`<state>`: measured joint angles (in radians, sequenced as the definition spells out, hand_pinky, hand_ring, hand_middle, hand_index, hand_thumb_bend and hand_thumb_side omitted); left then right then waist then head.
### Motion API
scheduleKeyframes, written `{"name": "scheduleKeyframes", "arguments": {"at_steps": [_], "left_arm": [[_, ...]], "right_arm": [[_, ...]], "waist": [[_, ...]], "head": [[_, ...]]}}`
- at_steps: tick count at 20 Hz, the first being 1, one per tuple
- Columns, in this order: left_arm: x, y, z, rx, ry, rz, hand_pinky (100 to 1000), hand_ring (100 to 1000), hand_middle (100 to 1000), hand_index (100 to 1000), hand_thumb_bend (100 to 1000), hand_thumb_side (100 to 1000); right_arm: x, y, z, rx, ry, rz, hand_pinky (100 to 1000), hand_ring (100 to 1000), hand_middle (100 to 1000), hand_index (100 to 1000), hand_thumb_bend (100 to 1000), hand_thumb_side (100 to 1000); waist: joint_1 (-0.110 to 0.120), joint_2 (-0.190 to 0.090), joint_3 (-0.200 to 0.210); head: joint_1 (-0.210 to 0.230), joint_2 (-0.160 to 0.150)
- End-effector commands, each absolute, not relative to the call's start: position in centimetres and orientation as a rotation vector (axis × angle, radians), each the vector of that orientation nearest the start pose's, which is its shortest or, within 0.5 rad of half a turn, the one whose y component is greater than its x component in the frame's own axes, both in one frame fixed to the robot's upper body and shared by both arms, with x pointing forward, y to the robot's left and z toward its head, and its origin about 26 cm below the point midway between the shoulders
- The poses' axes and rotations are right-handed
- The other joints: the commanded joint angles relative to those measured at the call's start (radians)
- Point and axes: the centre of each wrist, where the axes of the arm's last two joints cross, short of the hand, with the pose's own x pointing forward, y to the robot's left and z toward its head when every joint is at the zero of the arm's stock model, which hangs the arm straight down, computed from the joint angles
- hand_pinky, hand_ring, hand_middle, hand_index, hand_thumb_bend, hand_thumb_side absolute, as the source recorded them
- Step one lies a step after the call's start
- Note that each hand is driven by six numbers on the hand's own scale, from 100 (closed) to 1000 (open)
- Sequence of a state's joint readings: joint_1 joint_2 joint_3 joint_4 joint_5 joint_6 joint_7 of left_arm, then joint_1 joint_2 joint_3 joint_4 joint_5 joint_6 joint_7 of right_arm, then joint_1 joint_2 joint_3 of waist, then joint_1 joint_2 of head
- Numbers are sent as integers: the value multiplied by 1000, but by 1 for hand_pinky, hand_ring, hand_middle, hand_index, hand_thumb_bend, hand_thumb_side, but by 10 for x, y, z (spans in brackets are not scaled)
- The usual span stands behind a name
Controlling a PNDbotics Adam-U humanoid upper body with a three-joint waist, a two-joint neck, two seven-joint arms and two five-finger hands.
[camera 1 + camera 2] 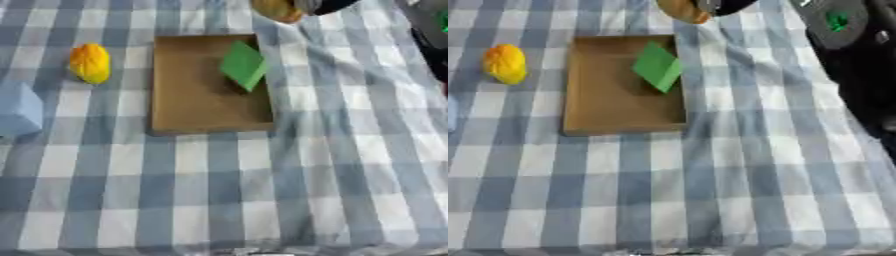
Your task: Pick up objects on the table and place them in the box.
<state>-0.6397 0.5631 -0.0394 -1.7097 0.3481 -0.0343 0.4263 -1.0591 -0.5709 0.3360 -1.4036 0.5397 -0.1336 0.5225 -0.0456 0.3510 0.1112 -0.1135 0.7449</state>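
Cardboard box [201,112], shallow and open-topped, sits at the table's far centre on a blue-and-white checked cloth [350,165]. One thing is inside: a green block [243,65], tilted against the right wall. A yellow-orange rounded object [90,62] lies just left of the box, and a pale blue block [17,110] sits at the left edge; both are left to place. At the far edge the right hand [328,5] is with an orange-brown object [276,10]; its fingers cannot be made out. No left hand shows.

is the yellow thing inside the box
No, the yellow thing lies on the cloth left of the box, apart from it.
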Motion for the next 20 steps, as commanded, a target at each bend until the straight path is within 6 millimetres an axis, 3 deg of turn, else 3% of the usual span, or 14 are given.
{"name": "scheduleKeyframes", "arguments": {"at_steps": [1,7,13,16,20], "left_arm": [[359,280,288,183,-2411,55,826,878,813,899,600,866],[353,269,300,156,-2466,12,826,879,813,899,604,861],[352,267,302,155,-2472,5,826,879,813,899,608,857],[347,260,310,132,-2516,-20,825,880,813,899,608,857],[344,257,312,126,-2525,-29,825,880,813,899,608,857]], "right_arm": [[419,-192,339,-792,-1856,1745,779,689,471,608,100,121],[435,-180,330,-802,-1844,1744,779,688,480,617,100,120],[441,-180,325,-818,-1842,1747,779,692,491,629,100,115],[449,-179,314,-829,-1807,1728,781,705,506,651,100,100],[457,-178,305,-862,-1780,1746,782,707,510,655,100,100]], "waist": [[1,-23,4],[-16,-1,44],[-18,3,49],[-29,29,80],[-32,37,87]], "head": [[-12,-19],[-35,-61],[-38,-65],[-62,-76],[-70,-78]]}}
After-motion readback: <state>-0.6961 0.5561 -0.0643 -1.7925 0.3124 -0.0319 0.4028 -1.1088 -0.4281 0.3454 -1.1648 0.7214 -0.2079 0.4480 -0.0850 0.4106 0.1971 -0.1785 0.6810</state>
